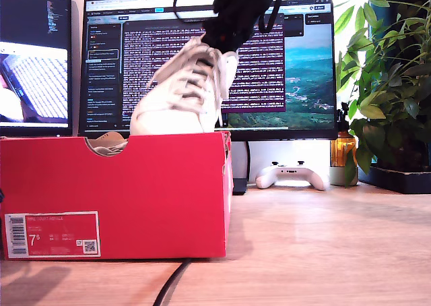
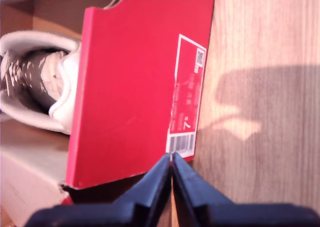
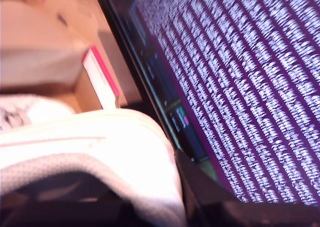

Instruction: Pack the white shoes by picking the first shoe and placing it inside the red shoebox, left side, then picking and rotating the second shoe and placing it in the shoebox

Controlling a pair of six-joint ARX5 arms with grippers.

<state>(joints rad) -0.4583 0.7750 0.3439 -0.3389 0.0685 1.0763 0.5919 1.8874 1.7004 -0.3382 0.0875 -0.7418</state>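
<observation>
The red shoebox (image 1: 135,198) stands on the wooden desk at the exterior view's left, its 7.5 label facing the camera. One white shoe (image 2: 40,77) lies inside it and shows through the notch (image 1: 108,143). The other white shoe (image 1: 182,97) hangs tilted above the box, toe down behind the front wall, heel up. My second gripper (image 1: 225,33) is shut on its heel collar (image 3: 100,142), with one dark finger (image 3: 200,199) outside the heel. My first gripper (image 2: 171,167) is shut on nothing, above the box's labelled front wall (image 2: 130,87); it does not show in the exterior view.
A large monitor (image 1: 296,70) stands right behind the box, with a second screen (image 1: 34,56) at the exterior view's left. A white game controller (image 1: 291,174), an amber bottle (image 1: 343,151) and a potted plant (image 1: 390,83) sit at that view's right. A black cable (image 1: 172,282) runs under the box.
</observation>
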